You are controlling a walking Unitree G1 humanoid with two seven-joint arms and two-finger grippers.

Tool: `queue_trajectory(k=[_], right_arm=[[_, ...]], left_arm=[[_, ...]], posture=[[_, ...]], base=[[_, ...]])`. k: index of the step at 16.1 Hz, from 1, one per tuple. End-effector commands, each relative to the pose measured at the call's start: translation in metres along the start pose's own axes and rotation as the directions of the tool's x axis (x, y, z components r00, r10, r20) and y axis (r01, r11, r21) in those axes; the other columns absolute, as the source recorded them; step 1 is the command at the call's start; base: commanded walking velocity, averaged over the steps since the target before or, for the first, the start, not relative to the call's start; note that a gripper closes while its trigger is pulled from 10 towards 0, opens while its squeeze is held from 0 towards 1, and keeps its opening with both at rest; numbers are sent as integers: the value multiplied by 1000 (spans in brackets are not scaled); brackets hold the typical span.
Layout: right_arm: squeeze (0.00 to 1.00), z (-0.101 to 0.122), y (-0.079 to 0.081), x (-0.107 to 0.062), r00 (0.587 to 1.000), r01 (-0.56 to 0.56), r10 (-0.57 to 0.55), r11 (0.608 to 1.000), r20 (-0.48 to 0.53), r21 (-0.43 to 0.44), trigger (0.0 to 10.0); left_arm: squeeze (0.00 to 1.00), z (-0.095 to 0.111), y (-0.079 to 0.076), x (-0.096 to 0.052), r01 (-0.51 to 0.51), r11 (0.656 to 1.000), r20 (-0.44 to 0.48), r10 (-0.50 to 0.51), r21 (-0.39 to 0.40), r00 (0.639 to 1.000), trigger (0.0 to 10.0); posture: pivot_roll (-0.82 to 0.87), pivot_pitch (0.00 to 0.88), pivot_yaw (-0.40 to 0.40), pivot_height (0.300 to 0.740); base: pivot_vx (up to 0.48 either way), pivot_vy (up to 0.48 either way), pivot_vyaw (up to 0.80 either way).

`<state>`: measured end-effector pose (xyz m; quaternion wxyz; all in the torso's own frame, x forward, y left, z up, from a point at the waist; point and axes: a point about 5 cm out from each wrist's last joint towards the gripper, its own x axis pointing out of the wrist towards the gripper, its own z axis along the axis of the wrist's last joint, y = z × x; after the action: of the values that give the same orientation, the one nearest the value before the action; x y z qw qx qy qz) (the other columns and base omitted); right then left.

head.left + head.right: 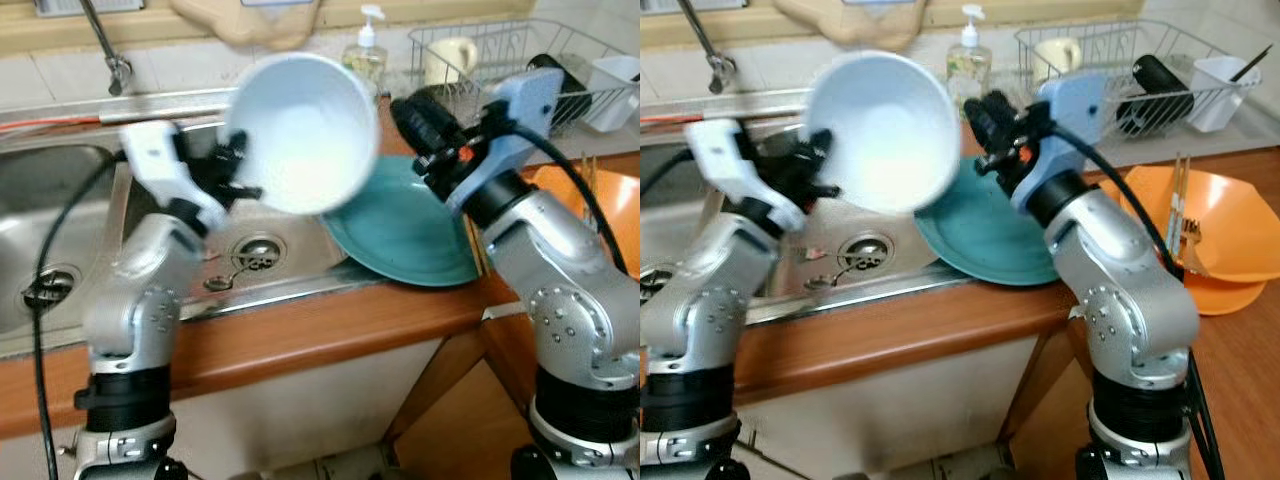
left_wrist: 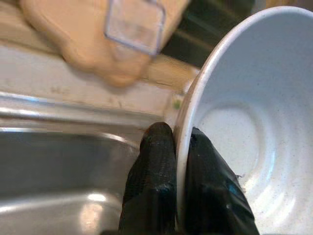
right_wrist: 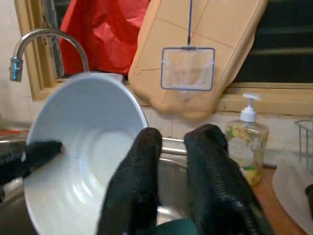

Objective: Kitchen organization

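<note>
Left wrist view shows the left gripper (image 2: 180,147) pinching the rim of a speckled white bowl (image 2: 254,122), tilted above the sink (image 1: 60,200).

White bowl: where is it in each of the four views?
Left eye: bowl upper centre, above the sink.
Right eye: upper left of centre.
Left wrist: along one side, rim pinched between the left gripper fingers.
Right wrist: beyond the right gripper.
Shared landmark: soap bottle.

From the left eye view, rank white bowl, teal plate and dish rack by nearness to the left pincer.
1. white bowl: rim held in the left pincer.
2. teal plate: to its right, on the sink edge.
3. dish rack: far right, back of counter.
</note>
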<state>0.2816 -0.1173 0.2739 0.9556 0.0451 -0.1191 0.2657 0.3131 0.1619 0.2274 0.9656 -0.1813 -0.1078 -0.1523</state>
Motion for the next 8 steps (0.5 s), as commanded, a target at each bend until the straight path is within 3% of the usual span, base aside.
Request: queue_trajectory(k=[1, 4, 5, 7, 8], right_arm=[[1000, 8, 2, 1, 999, -20, 20, 1000, 41, 0, 10000], [1000, 8, 3, 0, 999, -38, 39, 999, 26, -14, 10000], [0, 3, 6, -3, 995, -93, 91, 994, -38, -58, 10000], [0, -3, 10, -7, 983, -158, 147, 982, -114, -100, 10000], [0, -10, 15, -13, 963, -224, 202, 968, -178, -116, 10000]], left_arm=[[0, 19, -7, 4, 33, 999, 99, -31, -17, 995, 0], [0, 24, -1, 6, -6, 1000, 129, 6, 2, 992, 0], [0, 22, 11, 7, -79, 992, 98, 69, 99, 993, 0], [0, 17, 24, 7, -146, 967, 54, 138, 208, 989, 0], [0, 6, 42, 8, -202, 914, -41, 231, 351, 972, 0]], posture=[[-51, 0, 44, 740], [-53, 0, 43, 740], [-60, 0, 43, 740], [-61, 0, 41, 740], [-64, 0, 41, 740]], base=[[0, 0, 0], [0, 0, 0], [0, 0, 0], [0, 0, 0], [0, 0, 0]])
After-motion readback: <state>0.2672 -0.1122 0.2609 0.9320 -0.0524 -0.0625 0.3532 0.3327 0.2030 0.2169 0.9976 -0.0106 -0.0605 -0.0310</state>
